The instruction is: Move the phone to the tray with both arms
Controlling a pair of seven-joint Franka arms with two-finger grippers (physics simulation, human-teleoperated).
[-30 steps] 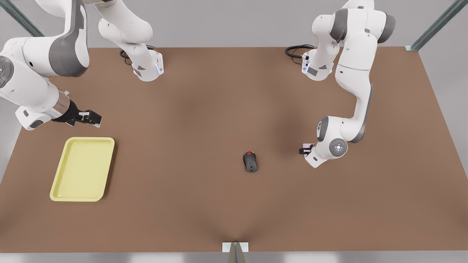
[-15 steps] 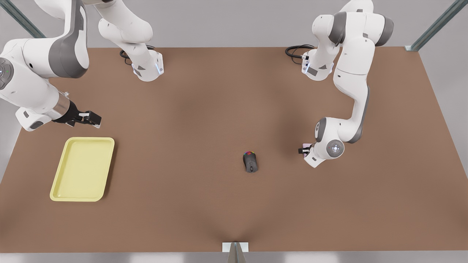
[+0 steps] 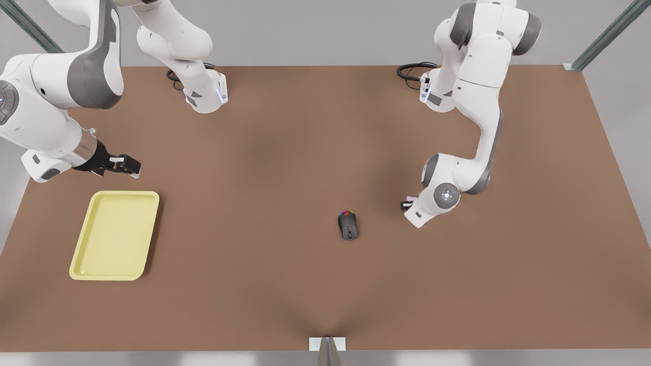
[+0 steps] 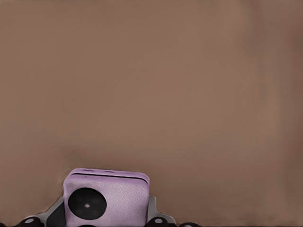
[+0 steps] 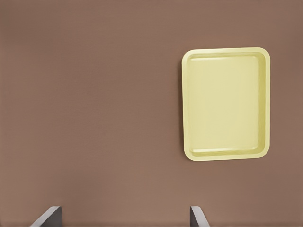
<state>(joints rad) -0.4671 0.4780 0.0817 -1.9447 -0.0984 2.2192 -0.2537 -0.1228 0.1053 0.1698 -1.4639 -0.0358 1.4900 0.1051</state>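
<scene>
Front view: I see the brown table (image 3: pixel 285 168) with both arms on it. The arm at the front view's right is the left arm, because its wrist camera shows the phone. This arm bends down low, and the left gripper (image 3: pixel 407 205) sits close above the table, at about 2 o'clock from the computer mouse (image 3: pixel 348 224) and near it but apart. In this view only a small pink edge of the phone (image 3: pixel 410 199) shows beside the wrist.

In the left wrist view I see the phone (image 4: pixel 107 198) clearly: a pale pink-purple slab with 1 black circle visible on its face. The 2 fingers of the left gripper (image 4: pixel 105 218) are pressed on its 2 sides, so the claw is clamped on the phone. Beyond it there is brown table surface.

The arm at the front view's left is the right arm. The right gripper (image 3: pixel 125 165) hangs above the table at 12 o'clock from the tray (image 3: pixel 115 235), near its far rim but not over it. In the right wrist view the 2 fingertips (image 5: pixel 47 216) stand wide apart with nothing between them, so this claw is open. The pale yellow tray (image 5: pixel 226 104) lies flat on the table there, with nothing inside it.

The phone and the tray are well apart, with the mouse lying between them, at about 3 o'clock from the tray.
</scene>
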